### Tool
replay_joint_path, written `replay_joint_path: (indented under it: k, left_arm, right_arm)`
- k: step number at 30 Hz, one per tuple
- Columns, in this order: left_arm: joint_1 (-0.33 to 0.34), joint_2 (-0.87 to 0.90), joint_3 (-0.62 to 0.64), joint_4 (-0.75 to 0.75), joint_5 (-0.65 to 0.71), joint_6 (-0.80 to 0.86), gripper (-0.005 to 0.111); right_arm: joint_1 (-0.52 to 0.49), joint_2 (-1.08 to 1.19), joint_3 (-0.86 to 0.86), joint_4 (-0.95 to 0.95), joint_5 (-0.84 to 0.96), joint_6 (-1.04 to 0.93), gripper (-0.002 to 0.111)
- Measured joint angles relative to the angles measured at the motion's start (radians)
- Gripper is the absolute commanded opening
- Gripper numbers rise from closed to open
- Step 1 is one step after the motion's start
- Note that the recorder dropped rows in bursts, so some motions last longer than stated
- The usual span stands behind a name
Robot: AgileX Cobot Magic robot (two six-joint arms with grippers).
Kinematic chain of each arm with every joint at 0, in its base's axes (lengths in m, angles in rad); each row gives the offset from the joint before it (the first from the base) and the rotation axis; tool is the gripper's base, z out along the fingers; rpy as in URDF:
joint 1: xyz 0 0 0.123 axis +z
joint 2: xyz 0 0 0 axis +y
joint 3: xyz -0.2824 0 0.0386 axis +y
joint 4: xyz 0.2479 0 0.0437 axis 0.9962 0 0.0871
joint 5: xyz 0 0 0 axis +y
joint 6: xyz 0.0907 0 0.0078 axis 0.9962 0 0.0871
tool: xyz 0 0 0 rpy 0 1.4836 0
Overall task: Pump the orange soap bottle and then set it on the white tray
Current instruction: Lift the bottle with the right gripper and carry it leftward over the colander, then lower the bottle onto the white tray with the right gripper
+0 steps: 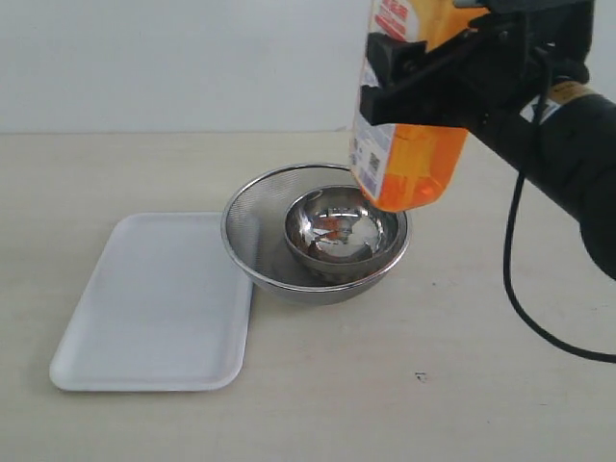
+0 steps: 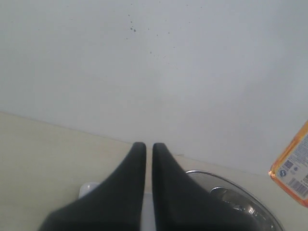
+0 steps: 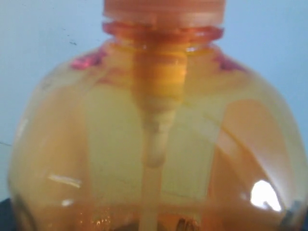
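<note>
Translucent orange plastic, flat-sided, the soap bottle (image 1: 414, 168) hangs in the air at the upper right of the exterior frame. It leans slightly, and its top is cut off by the frame edge. Its base sits over the small polished steel bowl (image 1: 339, 234), which shows an orange reflection and is nested inside a wider steel mesh bowl (image 1: 252, 226).

The black right gripper (image 1: 390, 82) is clamped across the bottle's middle. Its arm reaches in from the right edge, level with the bottle, and a black cable (image 1: 512, 279) loops down from it to the pale bench (image 1: 404, 404).

The flat rectangular white tray (image 1: 159, 303) lies at the lower left. It is bare, and its right edge lies against the mesh bowl.

Only the right wrist view shows the bottle (image 3: 159, 144) from close up. It fills the frame, with an orange collar and a pale dip tube (image 3: 151, 192) running down inside.

Only the left wrist view shows the left gripper (image 2: 145, 147). Its dark jaws are pressed together with a sliver between them, holding nothing. It points at a white wall (image 2: 154, 72), with a corner of the tray (image 2: 89, 188), the mesh bowl's rim (image 2: 231, 185) and a corner of the bottle (image 2: 294, 166) in sight.

The red-and-white label (image 1: 373, 144) carries square codes and a barcode. Its writing is too small to read.
</note>
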Motion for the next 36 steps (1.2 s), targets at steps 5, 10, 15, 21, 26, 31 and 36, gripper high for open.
replay_joint_path:
  k: [5, 10, 15, 21, 26, 31, 36]
  left_arm:
    - [0.000, 0.000, 0.000, 0.000, 0.000, 0.000, 0.005]
    - [0.000, 0.000, 0.000, -0.002, 0.000, 0.000, 0.005]
    - [0.000, 0.000, 0.000, -0.004, 0.000, 0.000, 0.005]
    - [0.000, 0.000, 0.000, -0.004, 0.000, 0.000, 0.005]
    - [0.000, 0.000, 0.000, -0.004, 0.000, 0.000, 0.005]
    - [0.000, 0.000, 0.000, -0.004, 0.000, 0.000, 0.005]
    - [0.000, 0.000, 0.000, -0.004, 0.000, 0.000, 0.005]
  right_arm:
    - [0.090, 0.000, -0.084, -0.009, 0.054, -0.024, 0.000]
    - [0.167, 0.000, -0.155, -0.006, 0.101, -0.068, 0.000]
    - [0.231, 0.012, -0.255, 0.008, 0.179, -0.084, 0.000]
    - [0.255, 0.077, -0.348, 0.010, 0.223, -0.084, 0.000]
    - [0.289, 0.157, -0.409, 0.013, 0.234, -0.084, 0.000]
    - [0.298, 0.259, -0.506, 0.013, 0.264, -0.052, 0.000]
    - [0.298, 0.345, -0.566, 0.013, 0.270, -0.002, 0.000]
